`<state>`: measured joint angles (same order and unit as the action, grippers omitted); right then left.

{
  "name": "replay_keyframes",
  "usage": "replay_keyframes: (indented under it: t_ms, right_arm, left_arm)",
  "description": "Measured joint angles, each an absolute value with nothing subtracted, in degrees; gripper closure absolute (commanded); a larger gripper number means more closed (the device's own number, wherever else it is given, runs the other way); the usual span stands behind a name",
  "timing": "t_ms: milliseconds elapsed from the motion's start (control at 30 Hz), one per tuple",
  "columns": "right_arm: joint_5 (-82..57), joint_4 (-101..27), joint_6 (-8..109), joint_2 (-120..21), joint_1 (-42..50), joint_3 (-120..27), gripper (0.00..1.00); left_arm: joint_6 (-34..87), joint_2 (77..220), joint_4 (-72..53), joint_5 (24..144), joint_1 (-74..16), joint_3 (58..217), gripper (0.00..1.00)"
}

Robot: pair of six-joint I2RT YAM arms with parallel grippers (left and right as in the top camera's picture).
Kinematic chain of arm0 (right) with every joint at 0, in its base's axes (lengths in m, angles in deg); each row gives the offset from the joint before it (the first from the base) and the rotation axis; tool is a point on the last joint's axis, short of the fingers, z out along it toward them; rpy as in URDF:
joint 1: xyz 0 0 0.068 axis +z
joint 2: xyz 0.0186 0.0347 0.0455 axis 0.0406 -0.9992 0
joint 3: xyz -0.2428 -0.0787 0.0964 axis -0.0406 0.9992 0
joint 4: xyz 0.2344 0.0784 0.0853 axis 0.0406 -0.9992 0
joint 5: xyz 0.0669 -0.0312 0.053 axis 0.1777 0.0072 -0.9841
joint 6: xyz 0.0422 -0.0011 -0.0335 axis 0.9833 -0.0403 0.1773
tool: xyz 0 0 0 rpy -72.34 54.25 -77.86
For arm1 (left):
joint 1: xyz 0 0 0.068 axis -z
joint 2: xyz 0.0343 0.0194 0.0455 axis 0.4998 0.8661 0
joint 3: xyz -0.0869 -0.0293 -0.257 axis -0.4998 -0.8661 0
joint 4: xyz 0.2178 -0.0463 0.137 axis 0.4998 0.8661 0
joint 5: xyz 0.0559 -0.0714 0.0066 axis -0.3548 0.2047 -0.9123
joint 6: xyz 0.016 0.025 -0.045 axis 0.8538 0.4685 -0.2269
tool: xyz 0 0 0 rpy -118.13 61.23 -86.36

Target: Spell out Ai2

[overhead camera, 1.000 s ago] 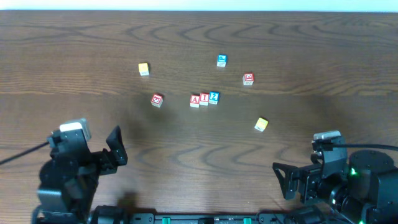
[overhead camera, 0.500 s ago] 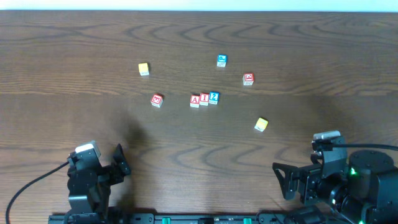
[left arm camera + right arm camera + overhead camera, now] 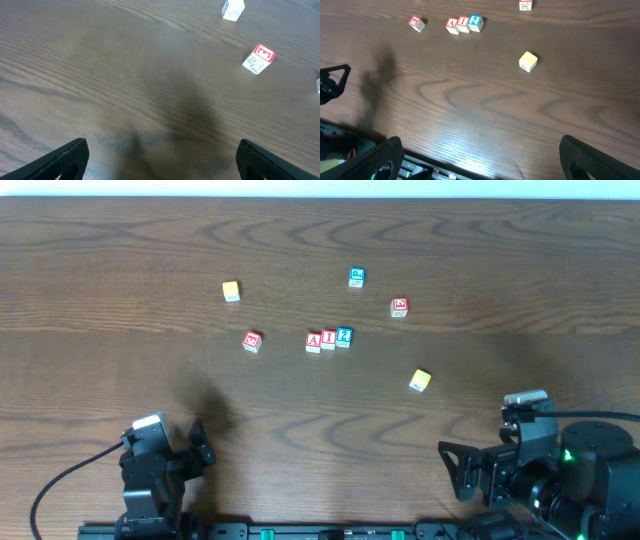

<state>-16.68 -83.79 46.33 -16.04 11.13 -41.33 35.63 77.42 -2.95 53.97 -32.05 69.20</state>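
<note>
I read both as released, fingers spread wide with nothing between them: the left end effector (image 3: 167, 160) and the right end effector (image 3: 485, 160). The A block (image 3: 314, 342), I block (image 3: 328, 339) and 2 block (image 3: 344, 336) stand touching in a row on the tabletop (image 3: 450, 240), well ahead of both, to the right of the left one and the left of the right one.
</note>
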Motion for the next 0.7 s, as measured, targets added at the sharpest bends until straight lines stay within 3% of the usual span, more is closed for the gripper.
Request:
replay_keyframes:
  t_ms: [700]
  right_arm:
    - [-16.7, -83.8, 46.3, -16.0, 11.1, -41.3, 0.01]
  left_arm:
    - [37.6, 77.3, -3.1, 53.8, -32.1, 67.5, 0.05]
